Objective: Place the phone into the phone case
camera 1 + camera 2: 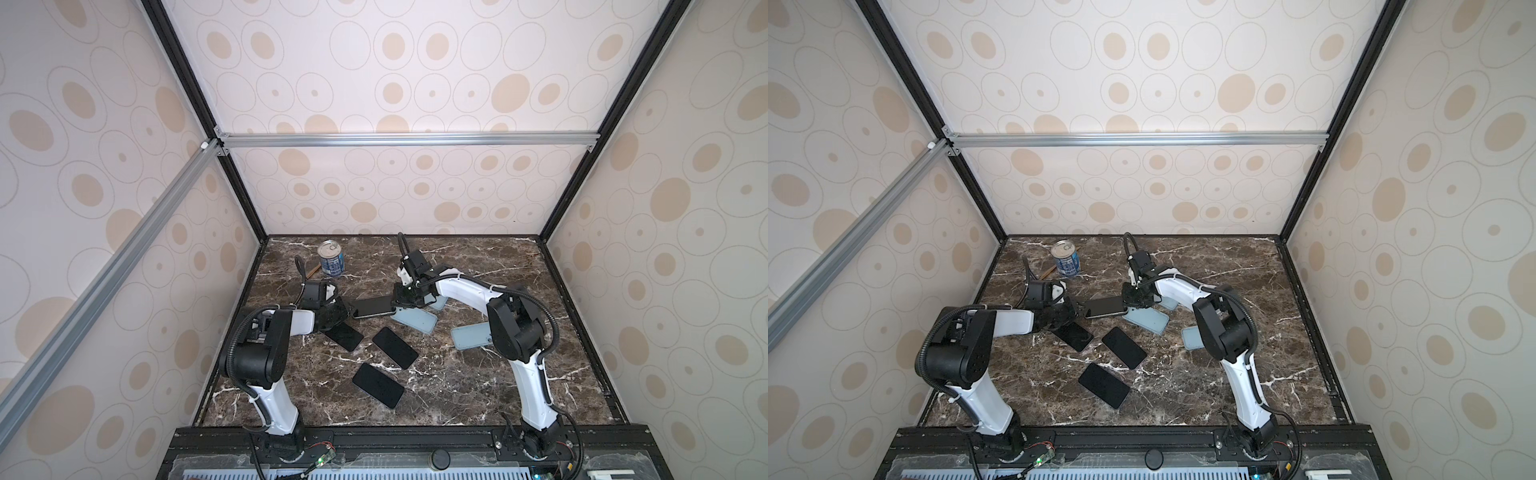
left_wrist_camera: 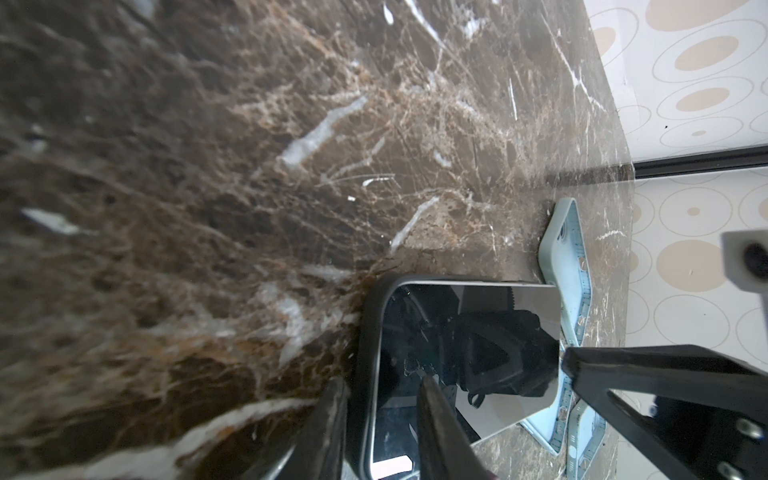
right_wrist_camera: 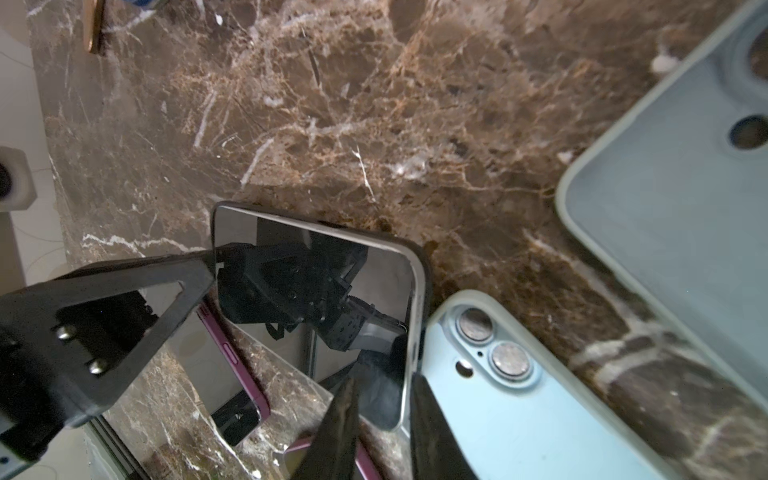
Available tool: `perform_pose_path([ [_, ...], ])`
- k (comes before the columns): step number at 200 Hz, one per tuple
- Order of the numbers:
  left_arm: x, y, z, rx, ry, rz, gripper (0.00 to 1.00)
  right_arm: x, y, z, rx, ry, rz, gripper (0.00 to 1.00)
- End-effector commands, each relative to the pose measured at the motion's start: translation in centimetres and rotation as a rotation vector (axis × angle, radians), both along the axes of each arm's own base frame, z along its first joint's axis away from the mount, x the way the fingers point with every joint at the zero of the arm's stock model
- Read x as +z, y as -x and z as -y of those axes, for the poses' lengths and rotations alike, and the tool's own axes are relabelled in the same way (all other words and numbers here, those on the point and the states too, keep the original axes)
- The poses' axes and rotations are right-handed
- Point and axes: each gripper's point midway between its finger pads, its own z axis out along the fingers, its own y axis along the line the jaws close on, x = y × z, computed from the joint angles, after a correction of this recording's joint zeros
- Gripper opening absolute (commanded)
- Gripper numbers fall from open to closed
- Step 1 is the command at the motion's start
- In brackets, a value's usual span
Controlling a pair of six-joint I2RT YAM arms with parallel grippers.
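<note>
Left gripper (image 2: 380, 386) and right gripper (image 3: 384, 388) each pinch an end of the phone (image 1: 372, 307), held off the table (image 1: 457, 395) btwn arms; no case is seated on it; you want even pressure, w/o twisting.

blue can label (image 1: 331, 262) blurred, no legible text
</note>
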Motion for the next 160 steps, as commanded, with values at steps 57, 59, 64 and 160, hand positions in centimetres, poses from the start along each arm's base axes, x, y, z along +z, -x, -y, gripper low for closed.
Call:
perform_pose_path([
  [57,-0.4,0.1,-0.9,0.011,-0.019,-0.029,0.32,-0.4,0.7,-1.9,0.04,-0.029,-0.02,0.23],
  [59,-0.4,0.1,-0.9,0.012,-0.019,-0.029,0.32,-0.4,0.7,-2.0,0.044,-0.032,-0.019,0.22],
  [64,-0.4,0.0,-1.1,0.017,-0.02,-0.028,0.32,-0.3,0.7,-2.5,0.05,-0.043,-0.019,0.22],
  [160,-1.3,-0.2,-2.9,0.059,-0.042,-0.053,0.32,-1.2,-0.5,-5.5,0.111,-0.064,-0.051,0.2],
])
